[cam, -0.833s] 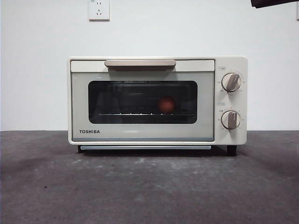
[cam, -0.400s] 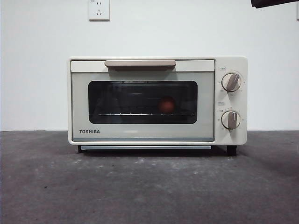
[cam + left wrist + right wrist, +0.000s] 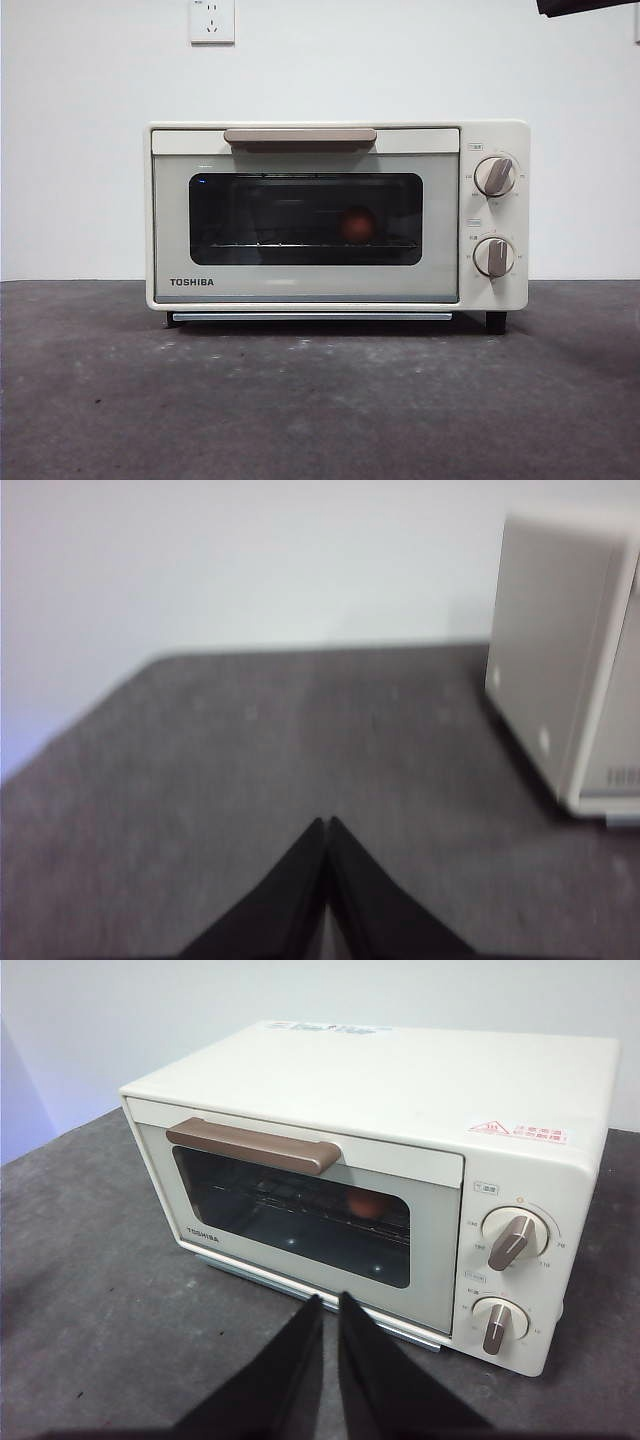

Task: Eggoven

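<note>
Dark grey table (image 3: 100,400), cream toaster oven (image 3: 300,290) door closed, orange-brown egg (image 3: 357,224) inside, both claws together.

Left gripper (image 3: 327,825) has its jaws pressed together, holding nothing; right gripper (image 3: 330,1302) has jaws nearly touching, also holding nothing.

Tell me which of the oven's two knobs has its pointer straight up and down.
The lower knob of the toaster oven: its bar stands vertical. The upper knob has its bar tilted, leaning toward the right at the top.
</note>
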`<action>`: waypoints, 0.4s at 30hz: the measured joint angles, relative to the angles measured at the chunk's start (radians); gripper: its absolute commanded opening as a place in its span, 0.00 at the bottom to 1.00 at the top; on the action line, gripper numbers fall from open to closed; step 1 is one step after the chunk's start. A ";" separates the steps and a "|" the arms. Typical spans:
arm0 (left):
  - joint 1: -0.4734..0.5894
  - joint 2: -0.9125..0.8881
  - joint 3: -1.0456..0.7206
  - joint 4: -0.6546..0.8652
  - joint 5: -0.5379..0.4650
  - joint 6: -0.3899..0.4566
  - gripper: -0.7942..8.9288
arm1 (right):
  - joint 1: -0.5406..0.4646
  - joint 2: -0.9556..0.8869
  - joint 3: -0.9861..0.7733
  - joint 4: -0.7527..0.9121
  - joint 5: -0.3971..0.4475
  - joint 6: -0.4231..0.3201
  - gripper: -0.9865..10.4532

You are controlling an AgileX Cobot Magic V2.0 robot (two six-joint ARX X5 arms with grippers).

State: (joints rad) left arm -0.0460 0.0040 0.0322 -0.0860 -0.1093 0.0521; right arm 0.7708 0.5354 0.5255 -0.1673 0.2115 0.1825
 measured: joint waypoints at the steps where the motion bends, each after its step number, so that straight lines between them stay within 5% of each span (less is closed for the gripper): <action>1: 0.000 0.001 0.000 -0.016 0.000 -0.003 0.09 | 0.000 0.000 0.000 0.000 0.000 0.000 0.09; 12: 0.000 0.000 -0.001 -0.090 0.002 -0.132 0.09 | 0.000 0.000 0.000 0.000 0.000 0.000 0.09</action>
State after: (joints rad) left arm -0.0460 0.0044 0.0311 -0.1761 -0.1070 -0.0795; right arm 0.7708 0.5354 0.5255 -0.1673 0.2115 0.1825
